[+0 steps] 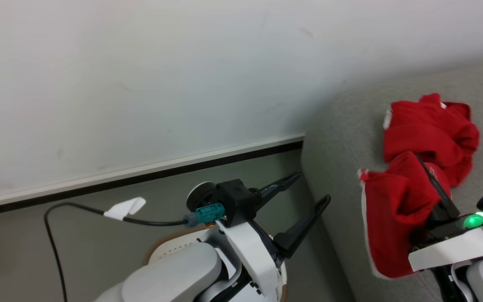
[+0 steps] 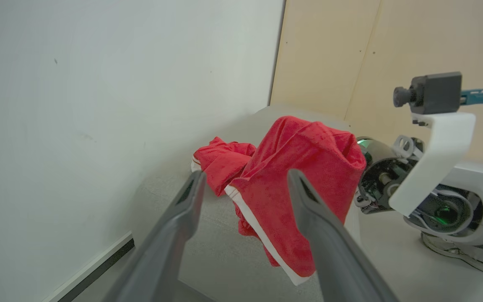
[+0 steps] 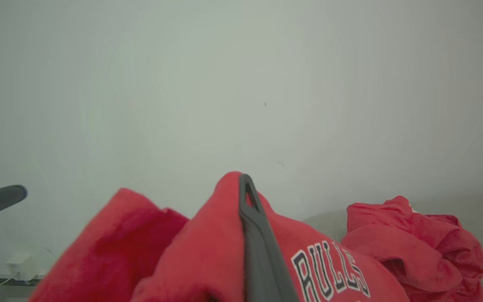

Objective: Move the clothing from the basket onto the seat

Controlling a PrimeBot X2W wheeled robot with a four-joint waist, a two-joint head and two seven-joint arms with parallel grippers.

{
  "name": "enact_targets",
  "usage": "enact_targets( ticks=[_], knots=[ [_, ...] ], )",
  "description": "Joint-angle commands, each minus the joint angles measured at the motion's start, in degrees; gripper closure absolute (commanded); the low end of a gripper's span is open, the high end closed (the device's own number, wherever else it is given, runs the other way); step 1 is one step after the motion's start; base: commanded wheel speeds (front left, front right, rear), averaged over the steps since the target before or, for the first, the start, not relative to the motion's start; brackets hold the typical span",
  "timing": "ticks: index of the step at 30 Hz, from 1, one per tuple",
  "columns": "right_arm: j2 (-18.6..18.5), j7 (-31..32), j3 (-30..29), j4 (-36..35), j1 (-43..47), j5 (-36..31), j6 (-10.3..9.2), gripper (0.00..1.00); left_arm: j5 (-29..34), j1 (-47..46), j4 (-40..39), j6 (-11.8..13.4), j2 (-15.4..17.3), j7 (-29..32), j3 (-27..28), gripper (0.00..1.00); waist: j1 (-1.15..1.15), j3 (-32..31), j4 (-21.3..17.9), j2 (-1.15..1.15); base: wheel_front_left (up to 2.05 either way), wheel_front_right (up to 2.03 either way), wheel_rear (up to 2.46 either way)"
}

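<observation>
Head view puts the right gripper [image 1: 428,174] at the lower right, its fingers clamped together on a red garment [image 1: 392,218] that drapes over them, its white-trimmed hem hanging above the grey seat [image 1: 342,142]. Just beyond, a second red garment [image 1: 430,130] lies crumpled on the seat; whether the two touch cannot be told. To the left, the left gripper [image 1: 312,186] has its fingers spread wide and empty over the floor beside the seat's edge. Part of the basket [image 1: 178,245] shows beneath that arm.
</observation>
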Motion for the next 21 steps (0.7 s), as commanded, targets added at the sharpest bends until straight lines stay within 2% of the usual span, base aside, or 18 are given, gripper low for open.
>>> enact_targets(
  ticks=[1, 12, 21],
  knots=[
    [-0.66, -0.01, -0.68, -0.57, 0.73, -0.21, -0.13, 1.00, 0.82, 0.27, -0.15, 0.03, 0.42, -0.56, -0.06, 0.00, 0.00, 0.84, -2.85, 0.00, 0.00, 0.00, 0.00],
    [-0.29, 0.00, -5.91, -4.04, 4.64, -1.21, -0.13, 1.00, 5.26, 0.75, -0.37, -0.32, 0.77, -1.72, -2.39, 0.00, 0.00, 2.84, -10.27, 0.00, 0.00, 0.00, 0.00],
    [-0.26, -0.01, -5.96, -5.15, 4.31, -1.63, -0.13, 1.00, 5.60, 0.39, 0.54, 0.04, 0.52, -1.86, -2.72, 0.00, 0.00, 4.05, -12.51, 0.00, 0.00, 0.00, 0.00]
  ],
)
